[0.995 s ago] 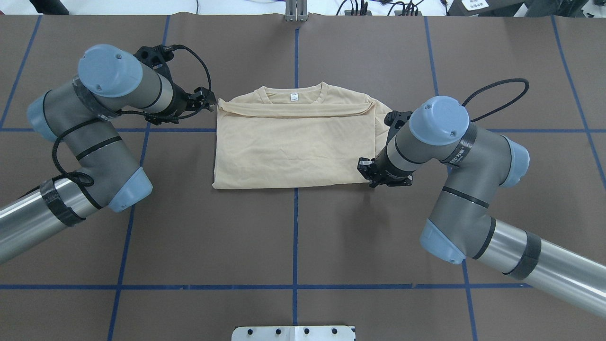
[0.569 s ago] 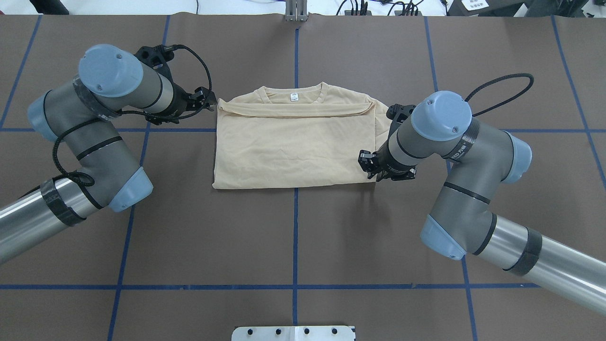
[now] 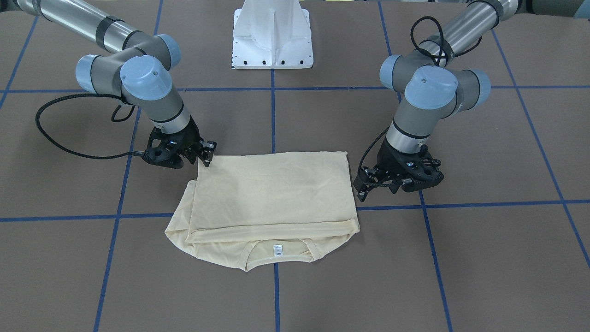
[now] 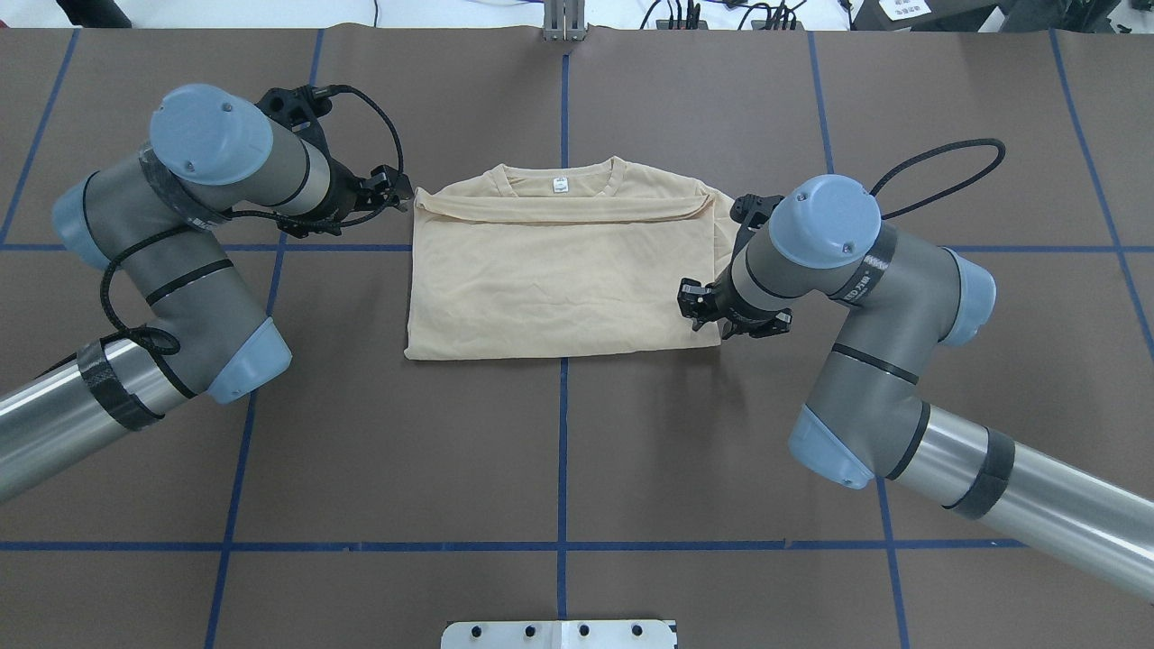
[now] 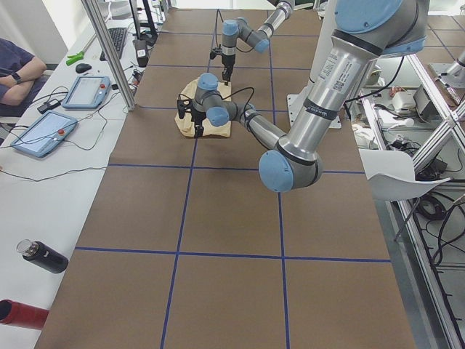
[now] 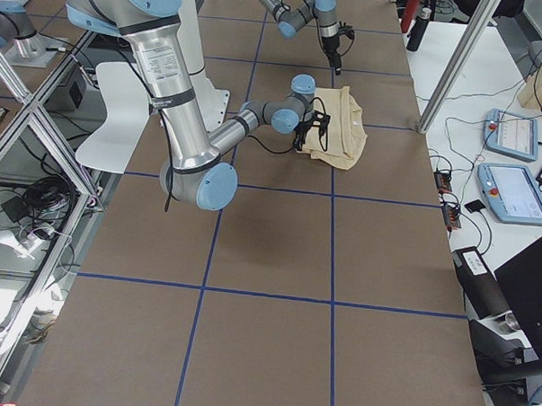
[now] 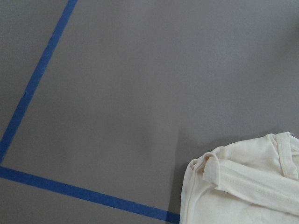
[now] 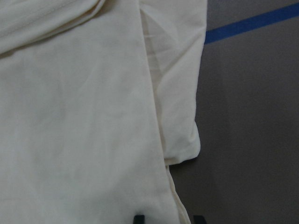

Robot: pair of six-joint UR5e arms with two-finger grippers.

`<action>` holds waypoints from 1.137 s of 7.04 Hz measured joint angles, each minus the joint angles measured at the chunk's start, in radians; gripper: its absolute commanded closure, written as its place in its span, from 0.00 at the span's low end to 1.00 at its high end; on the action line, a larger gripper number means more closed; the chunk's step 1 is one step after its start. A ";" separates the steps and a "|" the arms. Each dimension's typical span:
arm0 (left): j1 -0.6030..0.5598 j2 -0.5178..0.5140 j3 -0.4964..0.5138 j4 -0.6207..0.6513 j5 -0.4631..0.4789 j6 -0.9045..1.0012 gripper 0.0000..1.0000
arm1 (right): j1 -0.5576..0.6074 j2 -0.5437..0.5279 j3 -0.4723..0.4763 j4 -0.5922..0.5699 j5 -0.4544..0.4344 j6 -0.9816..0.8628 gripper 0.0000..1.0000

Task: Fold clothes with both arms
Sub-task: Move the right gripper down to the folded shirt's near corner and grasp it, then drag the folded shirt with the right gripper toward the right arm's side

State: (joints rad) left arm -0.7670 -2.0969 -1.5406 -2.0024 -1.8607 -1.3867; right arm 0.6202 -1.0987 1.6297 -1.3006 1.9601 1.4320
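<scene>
The T-shirt point(image 4: 559, 279) lay flat on the table point(image 4: 406, 451), just above the centre of the overhead frame. It was already folded to a rectangle, with the collar and neck label point(image 4: 560, 185) toward the top edge. The right gripper point(image 4: 694, 312) stood at the rectangle's lower right corner. In the right wrist view its two fingertips point(image 8: 138, 218) were parted by a narrow gap astride the cloth edge and held nothing. The left gripper point(image 4: 399, 193) sat just beside the upper left corner; it was clear of the cloth, above the table, and its jaws stood wide open. The step in hand appeared to be taking hold for the next fold. To do it well, you needed to lower each gripper until every layer at the edge sat between the fingertips. You then needed to close firmly and lift both sides level, since thin cloth was likely to slip or sag. Count: one T-shirt, one neck label, two arms, two grippers, one white base point(image 3: 272, 32)
</scene>
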 measured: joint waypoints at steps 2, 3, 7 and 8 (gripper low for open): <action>0.000 0.000 0.000 0.001 0.000 0.000 0.01 | -0.002 0.015 -0.020 -0.001 0.000 -0.001 0.92; 0.000 0.000 0.000 0.001 0.000 0.000 0.01 | -0.003 0.013 -0.022 -0.002 0.000 -0.001 1.00; 0.000 -0.001 0.000 0.001 -0.001 -0.001 0.01 | 0.004 0.004 0.001 -0.050 0.016 -0.001 1.00; 0.000 -0.001 0.000 0.002 -0.001 -0.001 0.01 | 0.011 0.001 0.027 -0.090 0.021 -0.010 1.00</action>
State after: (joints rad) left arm -0.7670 -2.0982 -1.5409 -2.0009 -1.8617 -1.3880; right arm 0.6316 -1.0977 1.6565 -1.3902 1.9814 1.4221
